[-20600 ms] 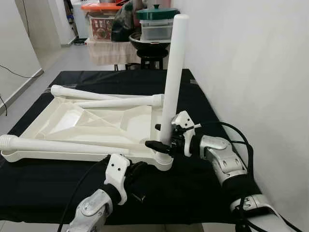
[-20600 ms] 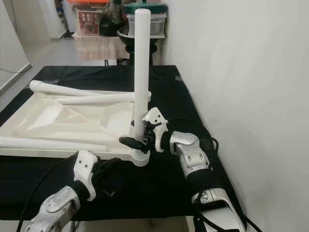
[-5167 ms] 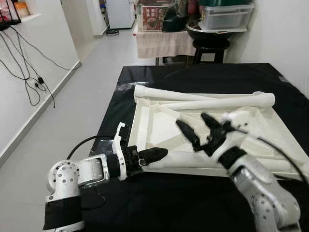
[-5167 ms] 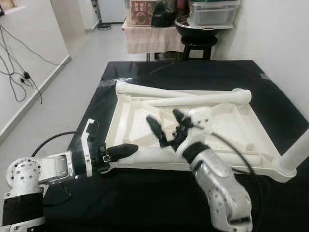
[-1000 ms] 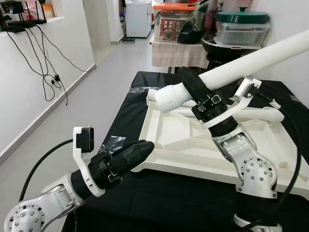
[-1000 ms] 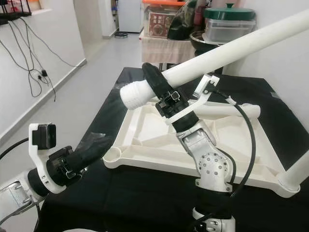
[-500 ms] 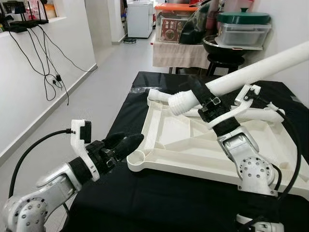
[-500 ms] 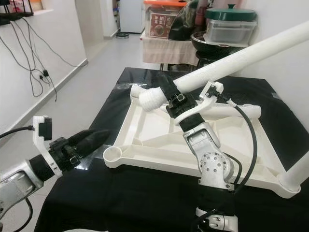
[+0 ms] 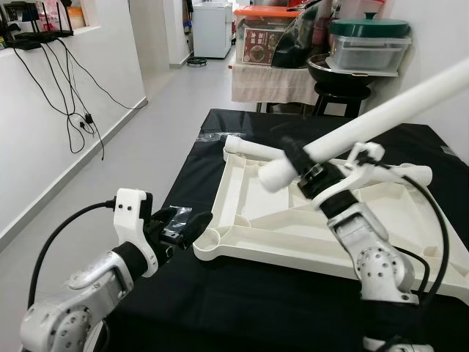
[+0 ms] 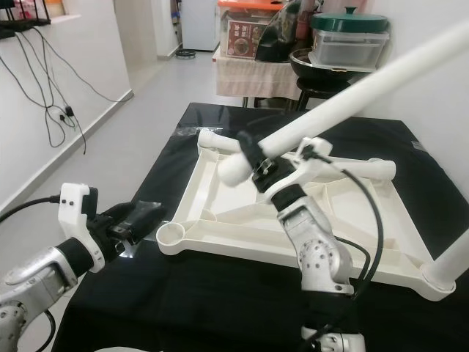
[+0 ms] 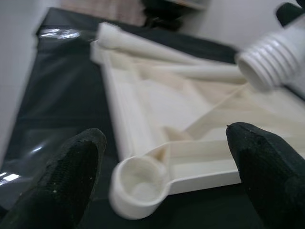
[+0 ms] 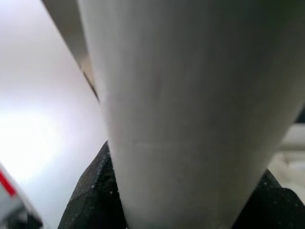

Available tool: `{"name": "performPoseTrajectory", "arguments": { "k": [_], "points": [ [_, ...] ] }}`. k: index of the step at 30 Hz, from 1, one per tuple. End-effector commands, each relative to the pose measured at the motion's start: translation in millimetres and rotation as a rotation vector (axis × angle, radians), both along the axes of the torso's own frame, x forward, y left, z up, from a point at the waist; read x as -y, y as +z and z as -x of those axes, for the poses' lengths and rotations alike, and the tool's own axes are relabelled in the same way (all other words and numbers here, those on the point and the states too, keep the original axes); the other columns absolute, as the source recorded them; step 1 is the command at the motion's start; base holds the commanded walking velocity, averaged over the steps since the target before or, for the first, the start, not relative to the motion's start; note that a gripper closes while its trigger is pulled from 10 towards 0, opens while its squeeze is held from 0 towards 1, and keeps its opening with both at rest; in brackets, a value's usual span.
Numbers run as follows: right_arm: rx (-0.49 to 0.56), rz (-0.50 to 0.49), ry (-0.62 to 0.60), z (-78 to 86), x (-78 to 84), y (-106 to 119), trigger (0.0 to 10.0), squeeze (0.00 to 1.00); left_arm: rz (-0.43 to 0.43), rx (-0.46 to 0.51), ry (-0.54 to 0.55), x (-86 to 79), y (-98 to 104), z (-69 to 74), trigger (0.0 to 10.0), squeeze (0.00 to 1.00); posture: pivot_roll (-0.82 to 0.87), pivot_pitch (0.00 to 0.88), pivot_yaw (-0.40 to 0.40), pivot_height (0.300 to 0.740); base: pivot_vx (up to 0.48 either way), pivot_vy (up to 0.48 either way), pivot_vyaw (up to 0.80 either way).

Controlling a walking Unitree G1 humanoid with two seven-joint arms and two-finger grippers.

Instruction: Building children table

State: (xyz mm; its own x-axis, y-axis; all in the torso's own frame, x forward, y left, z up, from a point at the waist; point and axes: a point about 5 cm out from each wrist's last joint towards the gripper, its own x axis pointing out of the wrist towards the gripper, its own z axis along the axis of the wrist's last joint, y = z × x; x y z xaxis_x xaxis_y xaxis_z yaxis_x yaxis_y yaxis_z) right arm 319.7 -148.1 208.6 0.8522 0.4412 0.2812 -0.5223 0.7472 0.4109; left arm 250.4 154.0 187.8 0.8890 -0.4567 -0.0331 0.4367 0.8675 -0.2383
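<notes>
Right tool [image 9: 299,163] lifts a leg [image 9: 366,126] over the upturned table [image 9: 293,231].
Its fingers pinch the leg near the threaded end, slanting above the table on the black tabletop [image 9: 220,293]. Left tool [image 11: 162,162], fingers spread, hovers just beside the near corner socket [image 11: 138,183].

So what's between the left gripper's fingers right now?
In the left wrist view, the empty corner socket of the upturned tabletop sits in the gap of the open left gripper, a little beyond its tips, untouched.
</notes>
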Motion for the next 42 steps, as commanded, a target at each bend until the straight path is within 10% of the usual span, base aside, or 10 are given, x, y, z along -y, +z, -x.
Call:
{"name": "performPoseTrajectory", "arguments": {
  "k": [1,16,42],
  "points": [
    [0.011,0.121,0.022,3.5,-9.3,-9.8,10.0,0.00,-0.103,0.026,0.077,-3.8,-2.3,-0.1,10.0,0.00,-0.01,0.000,-0.052,0.740,0.000,0.000,0.00],
    [0.024,0.250,0.065,14.3,-19.8,-27.2,10.0,0.00,-0.276,0.093,0.083,6.9,-14.4,23.9,10.0,0.00,-0.01,0.000,-0.048,0.740,0.000,0.000,0.04],
    [0.144,0.368,0.237,12.7,-24.6,-11.6,10.0,0.00,-0.209,0.189,0.075,9.9,3.1,12.5,10.0,0.00,-0.01,0.000,-0.045,0.740,0.000,0.000,0.32]
  ]
}}
